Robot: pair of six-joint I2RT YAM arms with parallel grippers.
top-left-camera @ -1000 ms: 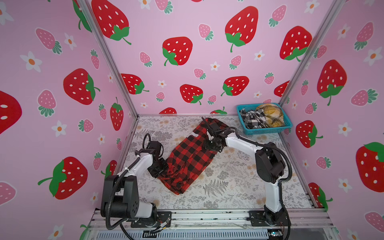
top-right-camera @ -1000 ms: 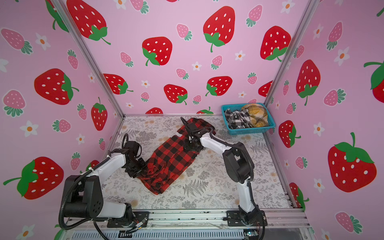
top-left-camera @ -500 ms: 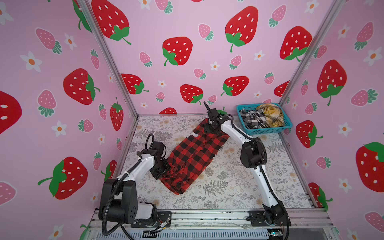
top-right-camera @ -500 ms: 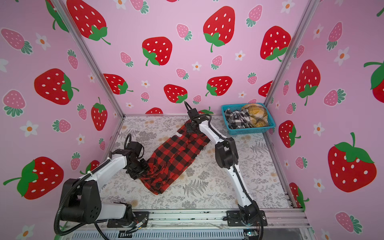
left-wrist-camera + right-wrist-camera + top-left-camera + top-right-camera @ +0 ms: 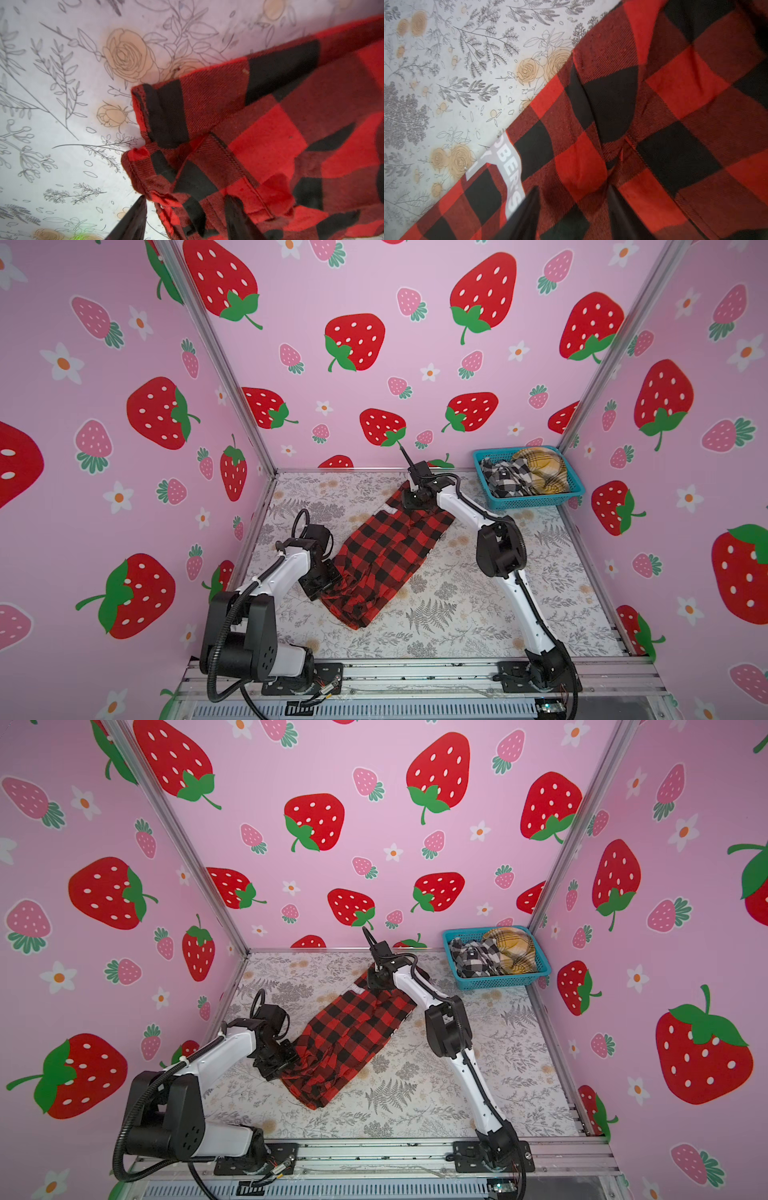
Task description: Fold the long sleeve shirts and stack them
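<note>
Fingers of my left gripper (image 5: 186, 197) stand apart around the hem of the red-and-black shirt (image 5: 386, 556) on the flowery table (image 5: 457, 614). My right gripper (image 5: 573, 188) is half apart over bunched cloth; I cannot tell if it pinches. Only its camera shows white letters (image 5: 512, 176) "BER'S". Far back, a blue basket (image 5: 536, 502) holds the black-and-white shirt (image 5: 505, 481) and the yellow shirt (image 5: 540, 472), by strawberry walls (image 5: 415, 364).

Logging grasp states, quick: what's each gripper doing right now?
Left gripper: open, jaws astride the red-and-black shirt hem.
Right gripper: on the same shirt; grip cannot be told.
</note>
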